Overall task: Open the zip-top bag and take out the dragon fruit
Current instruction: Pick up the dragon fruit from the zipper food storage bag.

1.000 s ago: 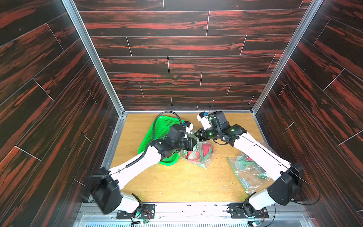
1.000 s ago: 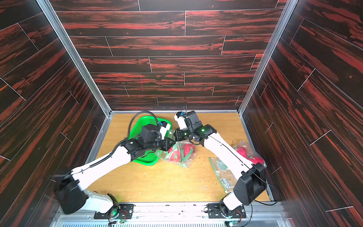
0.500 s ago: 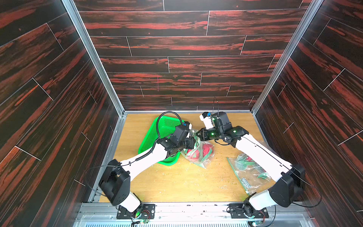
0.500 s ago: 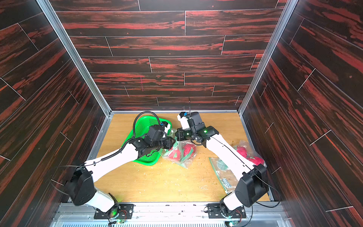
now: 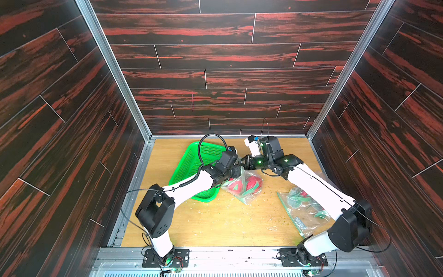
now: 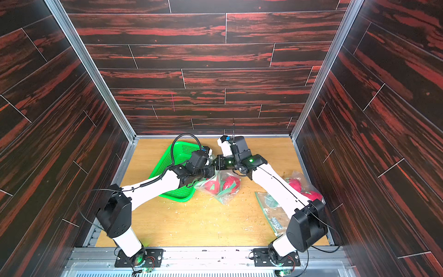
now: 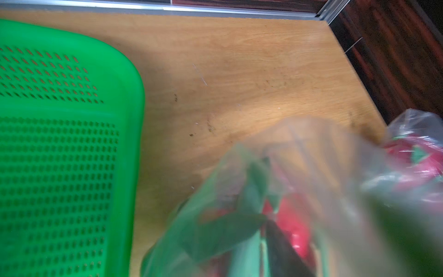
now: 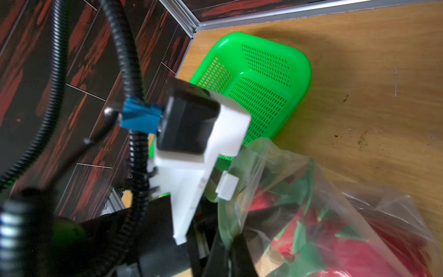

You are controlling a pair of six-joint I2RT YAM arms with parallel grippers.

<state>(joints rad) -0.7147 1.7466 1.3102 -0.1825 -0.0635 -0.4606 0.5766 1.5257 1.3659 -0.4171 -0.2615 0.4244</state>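
Observation:
A clear zip-top bag (image 5: 245,191) with a green lip lies mid-table in both top views, with red dragon fruit (image 5: 250,183) with green scales inside. My right gripper (image 8: 229,242) is shut on the bag's green lip, just below the white slider (image 8: 227,185). My left gripper (image 5: 236,171) meets it at the bag's mouth, jaws apart. One dark finger (image 8: 271,215) shows through the film, over the dragon fruit (image 8: 347,254). The left wrist view is blurred, with bag film (image 7: 311,167) and fruit (image 7: 292,220) close to the lens.
A green perforated basket (image 5: 189,156) stands left of the bag, under my left forearm. A second clear bag (image 6: 275,211) holding more dragon fruit (image 6: 296,185) lies at the right, beneath my right arm. Dark walls enclose the table.
My left gripper's jaws have spread apart at the bag's mouth, and the left elbow has swung inward. The right gripper stays shut on the lip.

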